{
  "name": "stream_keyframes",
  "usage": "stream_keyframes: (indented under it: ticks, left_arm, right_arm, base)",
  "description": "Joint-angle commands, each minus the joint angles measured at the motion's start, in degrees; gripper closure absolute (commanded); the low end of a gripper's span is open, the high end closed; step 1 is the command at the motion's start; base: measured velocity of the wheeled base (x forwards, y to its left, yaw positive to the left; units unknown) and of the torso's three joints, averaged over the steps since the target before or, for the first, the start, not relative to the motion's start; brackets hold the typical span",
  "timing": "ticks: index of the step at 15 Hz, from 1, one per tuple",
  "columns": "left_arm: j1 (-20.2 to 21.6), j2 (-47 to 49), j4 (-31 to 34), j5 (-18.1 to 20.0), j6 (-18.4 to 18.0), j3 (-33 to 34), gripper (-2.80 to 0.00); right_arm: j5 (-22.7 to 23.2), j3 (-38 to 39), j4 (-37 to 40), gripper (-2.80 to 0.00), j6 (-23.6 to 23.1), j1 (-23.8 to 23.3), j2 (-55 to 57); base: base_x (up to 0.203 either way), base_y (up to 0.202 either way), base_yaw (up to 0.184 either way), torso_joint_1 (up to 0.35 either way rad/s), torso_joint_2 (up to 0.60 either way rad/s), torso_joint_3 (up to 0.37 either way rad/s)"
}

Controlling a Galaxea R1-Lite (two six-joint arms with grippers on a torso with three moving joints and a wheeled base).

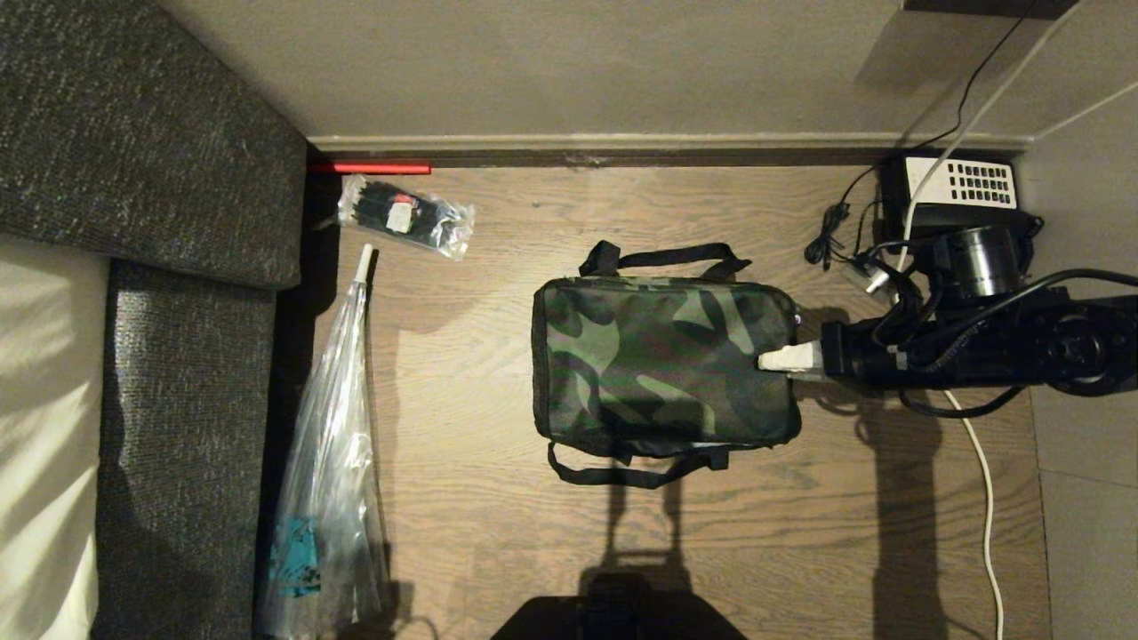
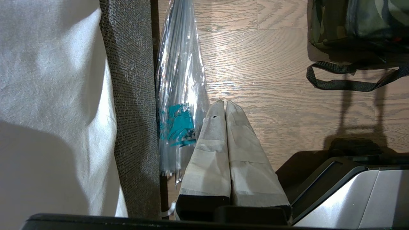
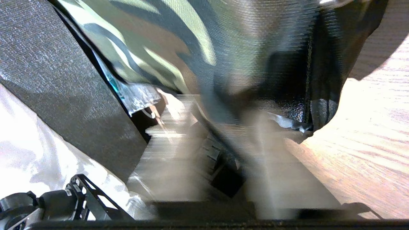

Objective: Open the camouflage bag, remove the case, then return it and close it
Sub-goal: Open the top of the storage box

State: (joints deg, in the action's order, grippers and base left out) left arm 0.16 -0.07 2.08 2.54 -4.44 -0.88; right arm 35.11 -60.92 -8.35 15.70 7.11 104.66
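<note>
**Right gripper at the bag's right end**

The right gripper [image 1: 775, 360] reaches in from the right, its pale taped fingers [image 1: 787, 358] slanting down against the right end of the camouflage bag [image 1: 662, 360]. In the right wrist view the fingers are a blur in front of the bag's fabric, so how far apart they stand, and whether they have hold of anything at the bag's edge, cannot be told. A small silvery tab [image 3: 289, 123] shows at the bag's dark seam close to them.

The bag lies flat on the wooden floor [image 1: 800, 533], closed, its long side running left to right. One black strap handle [image 1: 667, 258] lies on its far side, the other [image 1: 622, 471] on its near side. The case is not visible.

The left gripper [image 2: 223, 107] hangs high at the near left, its two taped fingers pressed together with nothing between them, above the floor beside a long clear plastic bag [image 1: 329, 462] that lies along the grey sofa [image 1: 178, 267]. A smaller clear bag of dark items [image 1: 404, 213] rests near the far wall. At the far right, behind the right arm, sits a black-and-white device [image 1: 956, 191] with trailing cables.
</note>
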Motion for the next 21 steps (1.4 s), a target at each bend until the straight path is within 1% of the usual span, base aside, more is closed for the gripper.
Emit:
stream_keyframes:
  ticks: [1, 13, 21]
  left_arm:
    - [0.02, 0.07, 0.02, 0.01, -0.05, 0.00, 0.00]
    - [0.02, 0.07, 0.02, 0.01, -0.05, 0.00, 0.00]
    - [0.00, 0.07, 0.02, 0.01, -0.05, 0.00, 0.00]
  right_arm:
    - [0.22, -0.25, -0.08, 0.00, 0.21, 0.01, 0.01]
    - [0.40, -1.38, 1.09, 0.00, 0.29, -1.74, -4.69]
    - [0.55, -2.01, 1.99, 0.00, 0.33, -1.81, -5.34]
  base:
    - [0.000, 0.000, 0.000, 0.000, 0.00, 0.000]
    - [0.000, 0.000, 0.000, 0.000, 0.00, 0.000]
    - [0.000, 0.000, 0.000, 0.000, 0.00, 0.000]
